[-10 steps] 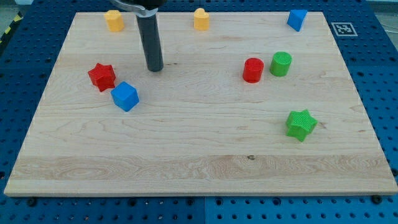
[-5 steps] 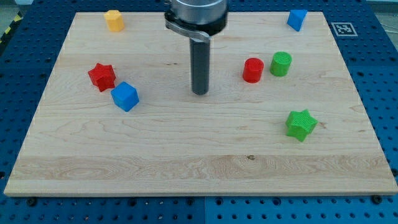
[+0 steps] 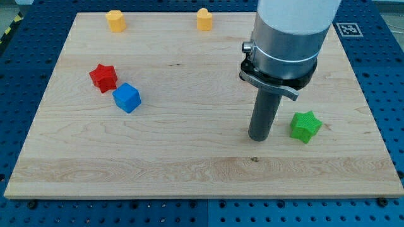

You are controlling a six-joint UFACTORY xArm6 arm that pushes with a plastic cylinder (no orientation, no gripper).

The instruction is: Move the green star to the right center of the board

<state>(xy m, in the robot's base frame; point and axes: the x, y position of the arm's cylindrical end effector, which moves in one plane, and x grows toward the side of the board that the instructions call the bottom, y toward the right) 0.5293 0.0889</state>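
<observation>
The green star (image 3: 305,126) sits on the wooden surface (image 3: 189,157), toward the view's right side and a bit below the middle. I will use this star as the marker for everything else.

My tip (image 3: 259,138) is down on the surface just to the view's left of the green star. There is a small gap between them, so they are not touching. There is no hand on this arm, only the dark rod, so nothing is being held.

Far to the view's left of the green star is a blue cube (image 3: 127,98). A red star (image 3: 103,77) is right next to that cube, up and to the left of it.

Way up and left of the green star, along the top edge of the surface, are two yellow blocks (image 3: 115,20) (image 3: 204,19). The big grey arm body (image 3: 290,38) hides the spot just above the green star.
</observation>
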